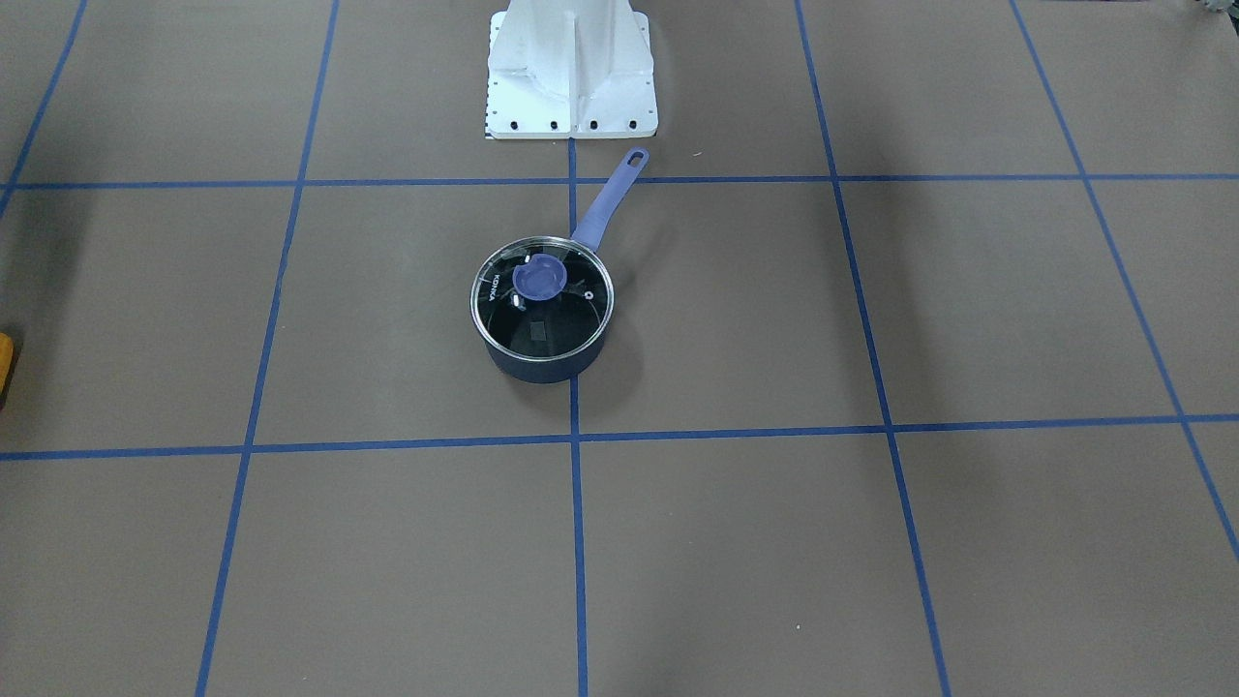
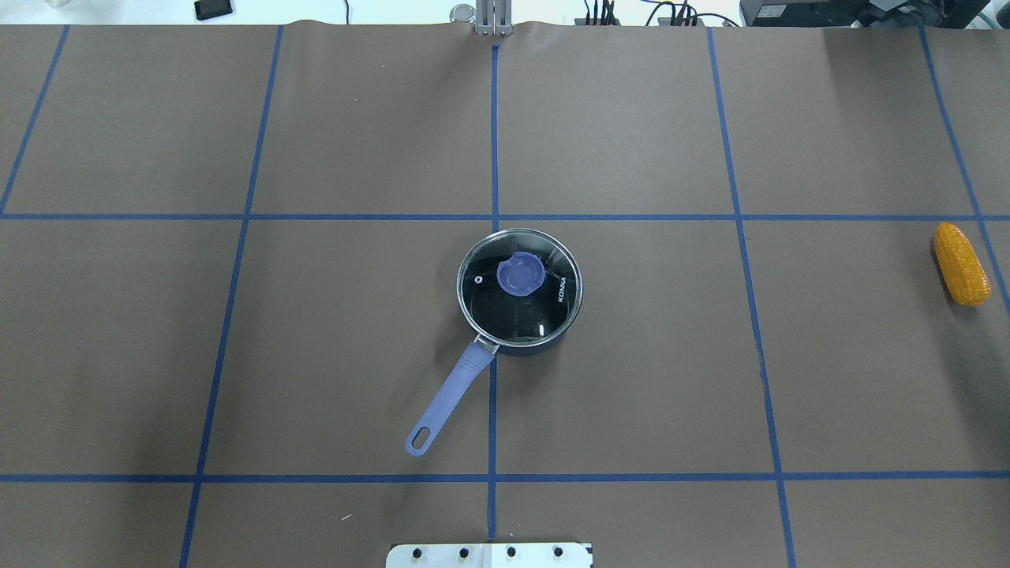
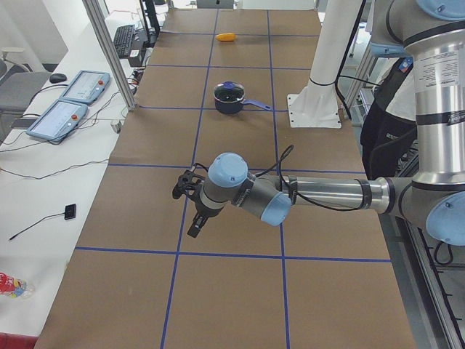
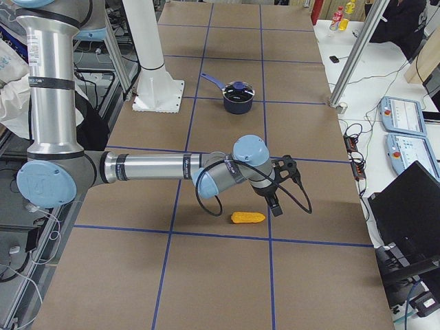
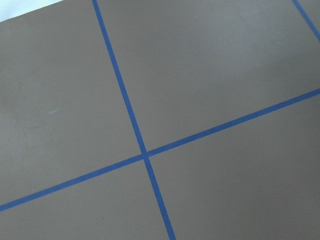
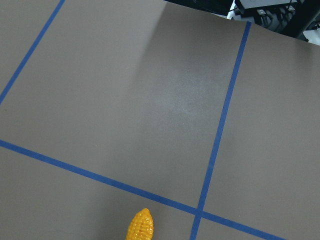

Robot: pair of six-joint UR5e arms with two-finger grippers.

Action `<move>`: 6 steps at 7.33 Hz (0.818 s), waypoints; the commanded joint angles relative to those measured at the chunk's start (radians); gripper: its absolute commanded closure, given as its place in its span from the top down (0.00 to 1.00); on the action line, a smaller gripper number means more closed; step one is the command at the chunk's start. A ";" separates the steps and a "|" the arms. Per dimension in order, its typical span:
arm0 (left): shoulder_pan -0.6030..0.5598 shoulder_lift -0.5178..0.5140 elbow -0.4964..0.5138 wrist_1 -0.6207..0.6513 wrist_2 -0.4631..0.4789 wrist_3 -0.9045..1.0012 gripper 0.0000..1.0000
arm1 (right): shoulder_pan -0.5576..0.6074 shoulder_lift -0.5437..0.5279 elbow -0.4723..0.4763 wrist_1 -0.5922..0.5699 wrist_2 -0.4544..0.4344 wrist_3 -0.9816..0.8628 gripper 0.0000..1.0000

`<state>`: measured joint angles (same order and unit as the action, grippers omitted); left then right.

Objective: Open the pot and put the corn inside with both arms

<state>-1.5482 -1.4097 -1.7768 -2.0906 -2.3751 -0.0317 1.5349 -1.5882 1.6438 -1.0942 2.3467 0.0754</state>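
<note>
We are seeing the corn (image 2: 961, 263) lying at the table's right end, long axis near-to-far, tapered tip pointing far. The right gripper (image 4: 276, 203) is hovering near it, toward the table's middle; we cannot tell its grip.

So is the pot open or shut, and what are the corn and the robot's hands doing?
pot: shut.
lid: on the pot, untouched.
corn: lying on the table, far from the pot, not held.
left gripper: over bare table; open or shut, cannot tell.
right gripper: near the corn, not gripping it; open or shut, cannot tell.
</note>
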 commanded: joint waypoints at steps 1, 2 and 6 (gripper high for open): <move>0.046 -0.070 -0.036 -0.028 -0.065 -0.122 0.98 | -0.006 0.002 0.002 0.002 0.016 0.007 1.00; 0.136 -0.096 -0.074 -0.023 -0.061 -0.269 0.98 | -0.015 0.002 0.007 0.002 0.016 0.026 1.00; 0.483 -0.311 -0.150 0.091 0.135 -0.744 0.99 | -0.033 -0.001 0.008 0.002 0.014 0.041 1.00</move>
<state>-1.1780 -1.6373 -1.8997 -2.0797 -2.3301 -0.6582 1.5039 -1.5875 1.6520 -1.0922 2.3619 0.1146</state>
